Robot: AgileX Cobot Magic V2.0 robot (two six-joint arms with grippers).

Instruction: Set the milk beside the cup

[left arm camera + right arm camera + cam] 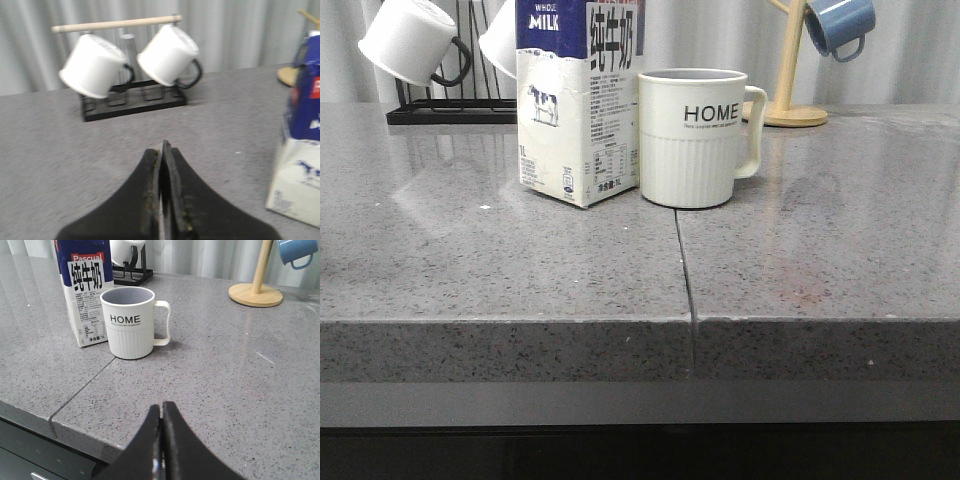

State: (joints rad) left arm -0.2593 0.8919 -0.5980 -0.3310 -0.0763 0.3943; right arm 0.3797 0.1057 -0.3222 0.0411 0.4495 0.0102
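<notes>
The tall cream-white milk carton with the blue top band (578, 100) stands upright just beside, at nine o'clock of, the ribbed cream "HOME" mug (695, 136) on the grey speckled counter (820, 260), so with both the left pincer (164, 150) and right pincer (161, 412) clenched on nothing, the likeliest trouble is a stray arm tipping the carton.

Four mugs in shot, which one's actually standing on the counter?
Only the cream ribbed mug lettered HOME, upright beside the blue-topped milk carton. The two white black-handled mugs hang tilted on the black rack; the blue mug hangs from the wooden stand.
</notes>
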